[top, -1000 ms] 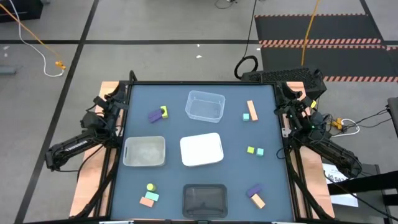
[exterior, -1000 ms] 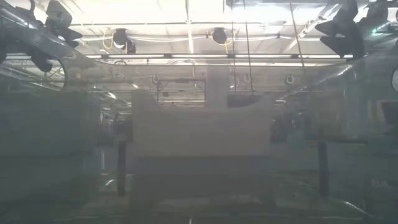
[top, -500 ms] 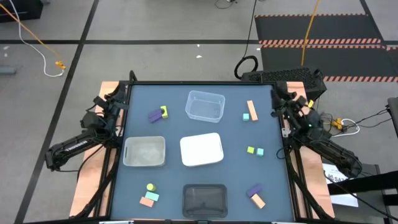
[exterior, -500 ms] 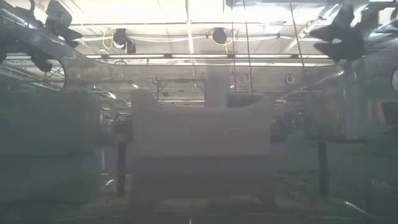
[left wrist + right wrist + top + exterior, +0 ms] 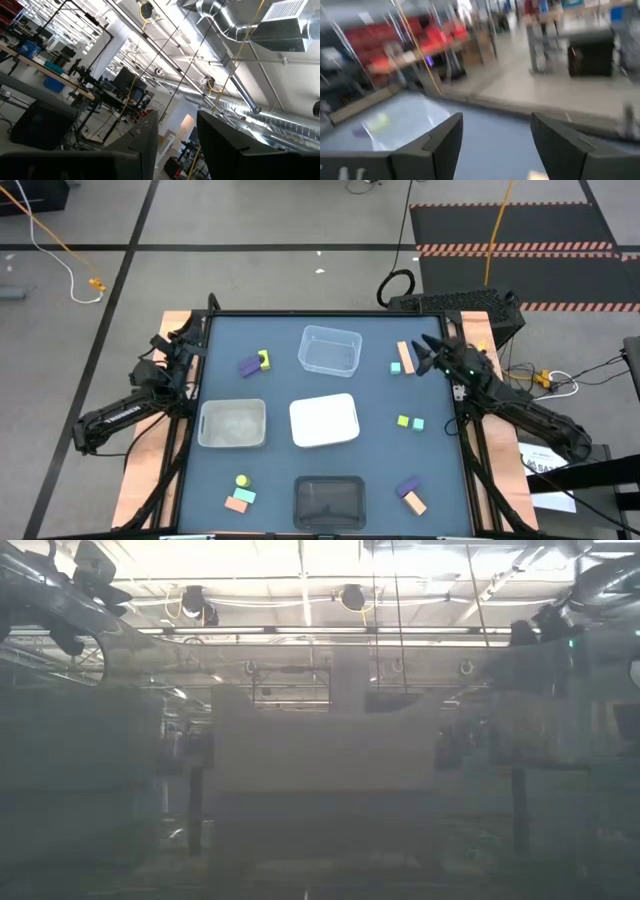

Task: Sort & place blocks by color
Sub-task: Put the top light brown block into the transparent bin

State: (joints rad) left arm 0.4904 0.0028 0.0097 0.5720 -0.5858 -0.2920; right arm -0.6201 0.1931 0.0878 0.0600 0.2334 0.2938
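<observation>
High view: dark blue tabletop [image 5: 380, 470] on a grey tiled floor, striped black mat at 1 o'clock, cables around. Four bins in the middle: clear bin [image 5: 330, 350] at 12, white bin [image 5: 324, 420] at centre, frosted bin [image 5: 232, 424] at 9, dark bin [image 5: 329, 500] at 6. Blocks sit in scattered pairs: purple block [image 5: 248, 366] touching yellow block [image 5: 264, 359] at 10; orange bar [image 5: 405, 356] with teal cube [image 5: 395, 367] at 2; green and teal cubes [image 5: 410, 422] at 3; purple and orange pair [image 5: 409, 493] at 5; yellow cylinder [image 5: 241, 480] by orange and teal blocks [image 5: 240, 500] at 7. Right hand [image 5: 425, 358] is over the tabletop edge, just at 3 o'clock of the orange bar, fingers spread, empty. Left hand [image 5: 165, 360] is parked off the 9 o'clock edge; fingers part-way apart, empty.

Low view: hazy bin walls, ceiling lights behind.

Left wrist view: fingers [image 5: 220, 145] part-way apart against ceiling ducts, desks.

Right wrist view: fingers [image 5: 560, 145] wide apart, nothing between, blurred tabletop and room.
</observation>
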